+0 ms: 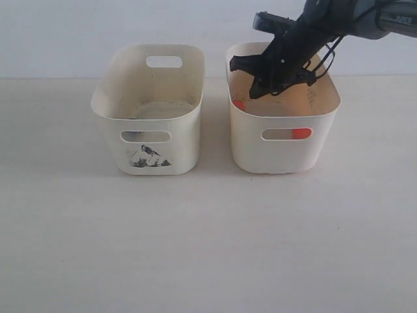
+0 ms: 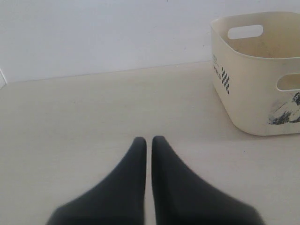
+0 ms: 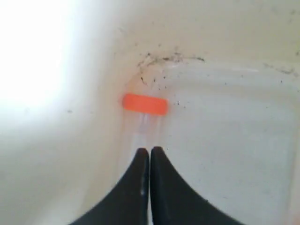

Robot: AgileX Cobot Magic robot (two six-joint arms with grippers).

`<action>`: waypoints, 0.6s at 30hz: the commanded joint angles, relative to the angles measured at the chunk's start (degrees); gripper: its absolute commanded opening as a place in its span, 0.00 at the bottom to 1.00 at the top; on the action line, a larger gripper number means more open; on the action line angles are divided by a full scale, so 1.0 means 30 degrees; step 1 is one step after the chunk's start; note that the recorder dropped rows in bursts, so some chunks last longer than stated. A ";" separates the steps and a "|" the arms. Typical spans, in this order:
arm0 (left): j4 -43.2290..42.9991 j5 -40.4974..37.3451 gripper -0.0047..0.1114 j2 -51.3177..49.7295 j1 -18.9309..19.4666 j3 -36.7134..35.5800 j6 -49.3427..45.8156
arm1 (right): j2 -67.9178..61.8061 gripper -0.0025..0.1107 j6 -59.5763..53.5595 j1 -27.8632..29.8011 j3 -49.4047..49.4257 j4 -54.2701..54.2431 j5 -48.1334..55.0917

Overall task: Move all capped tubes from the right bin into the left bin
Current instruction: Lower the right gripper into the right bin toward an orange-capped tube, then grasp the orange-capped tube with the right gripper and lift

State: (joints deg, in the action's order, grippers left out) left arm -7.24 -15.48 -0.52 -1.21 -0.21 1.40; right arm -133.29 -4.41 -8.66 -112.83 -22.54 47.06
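Observation:
My right gripper [image 1: 255,90] reaches down into the right bin [image 1: 284,153], a plain cream tub. In the right wrist view its fingers [image 3: 149,151] are shut with nothing visible between them. A capped tube with an orange cap [image 3: 145,104] lies just beyond the tips against the bin's wall, its clear body pointing toward them. In the exterior view, orange shows by the bin's left wall [image 1: 239,104] and through the front handle slot [image 1: 301,133]. The left bin [image 1: 151,98] has the bird print. My left gripper [image 2: 149,139] hovers shut and empty over bare table, well clear of the left bin [image 2: 253,93].
The two bins stand side by side near the back wall, a narrow gap between them. A dark speck [image 1: 133,118] lies on the left bin's floor; what it is I cannot tell. Pale tabletop [image 1: 208,248] stretches in front of both bins.

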 commanded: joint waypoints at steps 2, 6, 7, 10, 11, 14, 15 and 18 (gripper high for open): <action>0.0214 0.0180 0.08 0.0033 0.0022 0.0069 0.0221 | 0.0306 0.10 -0.0760 0.0021 0.0050 -0.1115 -0.0046; 0.0214 0.0180 0.08 0.0033 0.0022 0.0069 0.0221 | -0.0116 0.46 -0.1078 0.0021 0.0050 -0.1391 0.0350; 0.0214 0.0180 0.08 0.0033 0.0022 0.0069 0.0221 | -0.0198 0.54 -0.1078 0.0021 0.0050 -0.1391 0.0356; 0.0214 0.0180 0.08 0.0033 0.0022 0.0069 0.0221 | -0.0715 0.63 -0.0857 0.0021 0.0050 -0.1391 0.0456; 0.0214 0.0180 0.08 0.0033 0.0022 0.0069 0.0221 | -0.0865 0.61 -0.0857 0.0021 0.0050 -0.1391 0.0563; 0.0214 0.0180 0.08 0.0033 0.0022 0.0069 0.0221 | -0.1360 0.59 -0.0857 -0.0016 0.0050 -0.1391 0.0614; 0.0214 0.0180 0.08 0.0033 0.0022 0.0069 0.0221 | -0.1478 0.59 -0.0807 -0.0059 0.0050 -0.1567 0.0499; 0.0214 0.0180 0.08 0.0033 0.0022 0.0069 0.0221 | -0.1703 0.67 -0.0883 -0.0399 0.0050 -0.1837 0.0136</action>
State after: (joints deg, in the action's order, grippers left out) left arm -7.24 -15.48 -0.52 -1.21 -0.21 1.40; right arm -138.07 -6.84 -8.77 -112.83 -27.19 48.49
